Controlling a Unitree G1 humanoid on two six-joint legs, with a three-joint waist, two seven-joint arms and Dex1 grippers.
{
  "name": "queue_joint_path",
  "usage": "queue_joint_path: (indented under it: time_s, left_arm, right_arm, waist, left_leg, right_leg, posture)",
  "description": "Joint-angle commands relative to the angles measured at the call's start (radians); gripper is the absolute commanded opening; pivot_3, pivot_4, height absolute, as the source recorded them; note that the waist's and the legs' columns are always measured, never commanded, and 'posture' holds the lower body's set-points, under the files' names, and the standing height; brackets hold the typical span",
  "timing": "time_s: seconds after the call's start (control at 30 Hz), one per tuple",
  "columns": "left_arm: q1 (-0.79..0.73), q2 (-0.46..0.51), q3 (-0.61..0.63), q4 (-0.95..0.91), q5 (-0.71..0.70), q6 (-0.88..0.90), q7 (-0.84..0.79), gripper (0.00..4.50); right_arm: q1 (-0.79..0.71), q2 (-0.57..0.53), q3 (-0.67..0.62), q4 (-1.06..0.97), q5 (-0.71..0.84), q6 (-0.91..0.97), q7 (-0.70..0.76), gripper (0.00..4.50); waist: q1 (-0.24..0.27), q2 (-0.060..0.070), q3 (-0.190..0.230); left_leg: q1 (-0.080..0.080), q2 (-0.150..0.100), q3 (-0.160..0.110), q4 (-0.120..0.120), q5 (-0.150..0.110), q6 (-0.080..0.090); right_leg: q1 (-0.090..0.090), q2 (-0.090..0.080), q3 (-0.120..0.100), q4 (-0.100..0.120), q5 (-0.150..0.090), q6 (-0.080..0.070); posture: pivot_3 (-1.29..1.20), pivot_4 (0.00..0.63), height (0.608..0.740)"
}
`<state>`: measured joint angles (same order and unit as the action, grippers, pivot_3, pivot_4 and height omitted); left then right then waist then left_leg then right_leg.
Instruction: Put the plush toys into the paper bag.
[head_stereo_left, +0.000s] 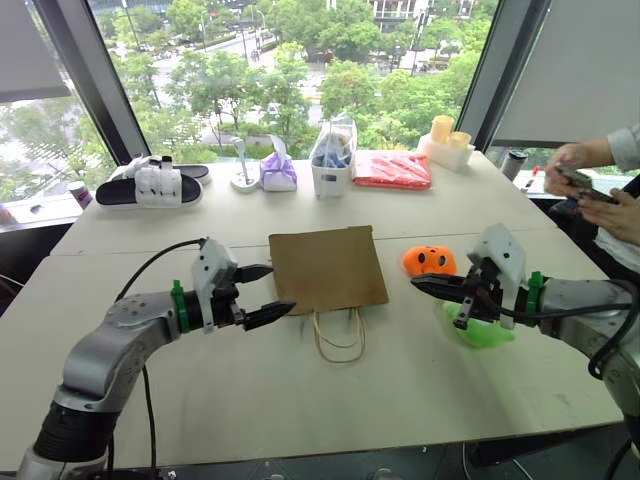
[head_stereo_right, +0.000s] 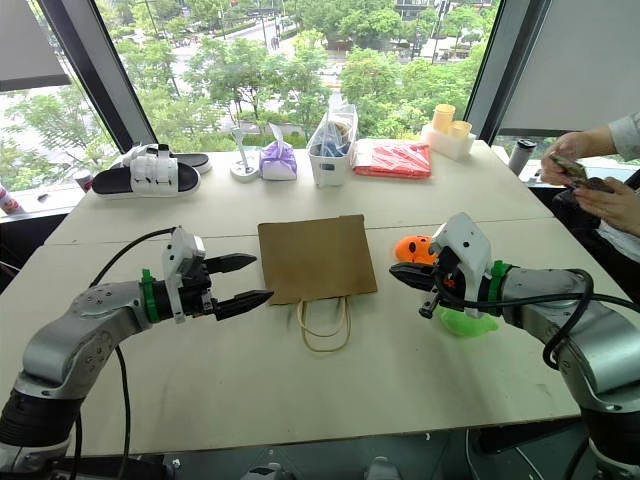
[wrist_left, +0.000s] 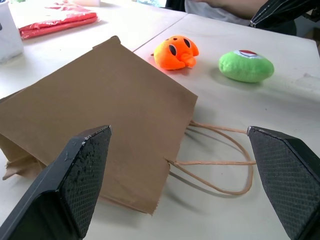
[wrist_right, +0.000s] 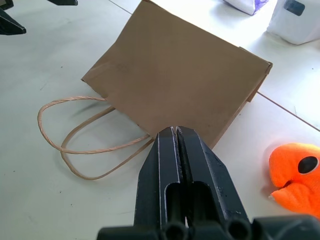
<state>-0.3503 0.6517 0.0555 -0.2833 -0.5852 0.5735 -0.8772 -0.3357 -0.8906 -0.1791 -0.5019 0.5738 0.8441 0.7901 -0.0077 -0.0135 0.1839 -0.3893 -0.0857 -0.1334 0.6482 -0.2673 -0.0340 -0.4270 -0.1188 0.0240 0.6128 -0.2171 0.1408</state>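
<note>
The brown paper bag (head_stereo_left: 327, 268) lies flat mid-table, its cord handles (head_stereo_left: 339, 337) trailing toward me. An orange plush toy (head_stereo_left: 429, 261) sits just right of the bag, and a green plush toy (head_stereo_left: 482, 330) lies nearer me, partly hidden behind my right gripper. My left gripper (head_stereo_left: 268, 292) hovers open at the bag's left edge, nothing between its fingers (wrist_left: 82, 172). My right gripper (head_stereo_left: 420, 284) is shut and empty, pointing at the bag's right edge, in front of the orange toy. In the left wrist view both toys (wrist_left: 175, 51) (wrist_left: 246, 65) lie beyond the bag (wrist_left: 95, 117).
At the back of the table lie a black-and-white sandal (head_stereo_left: 150, 185), a purple tied pouch (head_stereo_left: 278, 172), a clear bag in a white cup (head_stereo_left: 333, 158), a red packet (head_stereo_left: 392, 170) and yellow cups (head_stereo_left: 446, 140). A person's hands (head_stereo_left: 585, 190) hold a phone at the right.
</note>
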Motion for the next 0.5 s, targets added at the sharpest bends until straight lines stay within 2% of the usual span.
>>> queue_joint_path:
  time_s: [0.03, 0.17, 0.5]
  left_arm:
    - [-0.011, 0.023, 0.013, -0.007, 0.021, -0.032, -0.016, 4.45]
    - [-0.015, 0.032, 0.019, -0.016, -0.013, -0.001, -0.036, 4.45]
    - [-0.041, 0.046, -0.011, 0.018, 0.021, -0.029, -0.1, 4.45]
  right_arm:
    - [0.004, -0.017, -0.029, -0.022, 0.01, -0.007, 0.0, 0.0]
    - [0.02, -0.011, -0.035, -0.03, 0.013, -0.004, -0.009, 0.0]
    - [0.056, -0.003, -0.047, -0.061, 0.024, 0.003, -0.042, 0.0]
  waist:
    - [0.0, 0.0, 0.0]
    - [0.0, 0.0, 0.0]
    - [0.0, 0.0, 0.0]
  left_leg:
    - [0.0, 0.0, 0.0, 0.0, 0.0, 0.0]
    - [0.0, 0.0, 0.0, 0.0, 0.0, 0.0]
    - [0.0, 0.0, 0.0, 0.0, 0.0, 0.0]
  right_leg:
    - [0.0, 0.0, 0.0, 0.0, 0.0, 0.0]
    - [0.0, 0.0, 0.0, 0.0, 0.0, 0.0]
    - [0.0, 0.0, 0.0, 0.0, 0.0, 0.0]
  posture:
    - [0.0, 0.15, 0.74]
    - [0.0, 0.15, 0.74]
    - [0.0, 0.15, 0.74]
